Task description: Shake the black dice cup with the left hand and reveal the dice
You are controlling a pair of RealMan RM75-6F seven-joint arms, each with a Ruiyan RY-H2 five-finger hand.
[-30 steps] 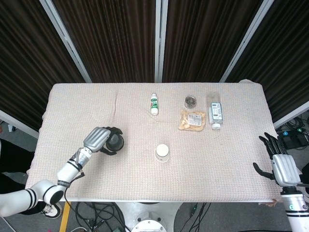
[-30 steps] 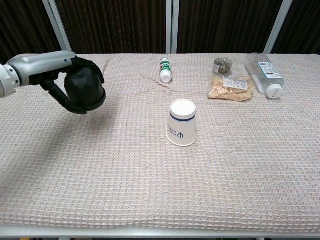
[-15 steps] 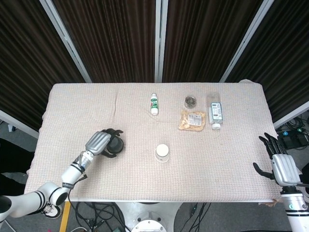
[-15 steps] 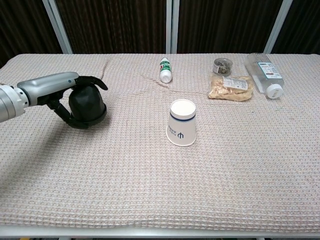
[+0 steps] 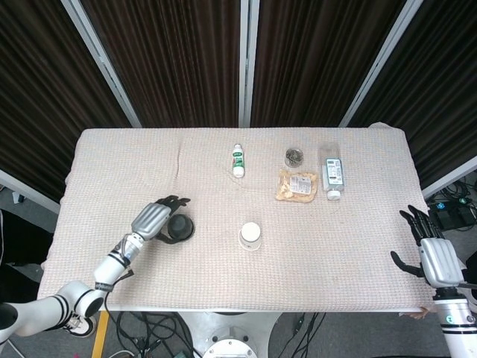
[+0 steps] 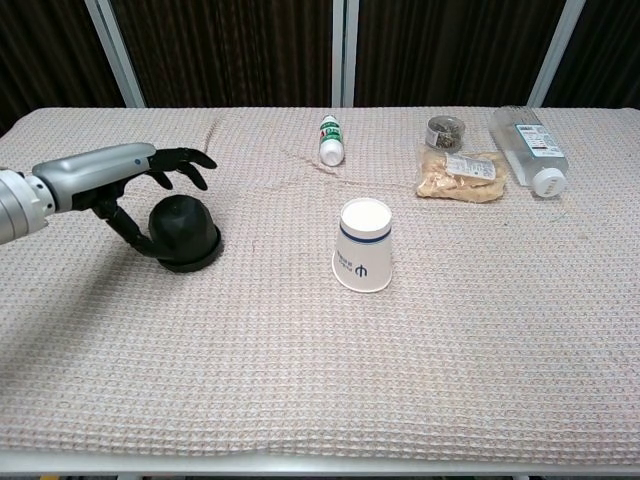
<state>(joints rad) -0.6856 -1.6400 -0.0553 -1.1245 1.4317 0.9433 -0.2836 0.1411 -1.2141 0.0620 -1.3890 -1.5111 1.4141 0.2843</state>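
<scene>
The black dice cup [image 5: 179,226] [image 6: 183,232] stands mouth down on the cloth at the left of the table. My left hand [image 5: 153,218] [image 6: 120,170] hovers over it, fingers spread out above its top and lifted off it, thumb down beside its left side. No dice show; the cup covers whatever lies under it. My right hand [image 5: 432,253] hangs off the table's right front corner, fingers apart and holding nothing; it shows only in the head view.
An upturned white paper cup [image 5: 251,235] [image 6: 363,243] stands mid-table. At the back lie a small white bottle [image 5: 238,160] [image 6: 331,140], a snack bag [image 5: 297,185] [image 6: 460,170], a small jar [image 5: 294,156] [image 6: 445,130] and a clear plastic bottle [image 5: 332,171] [image 6: 530,148].
The left hand brought the cup down from the air onto the cloth, then spread its fingers up off it. The right hand stayed still.
</scene>
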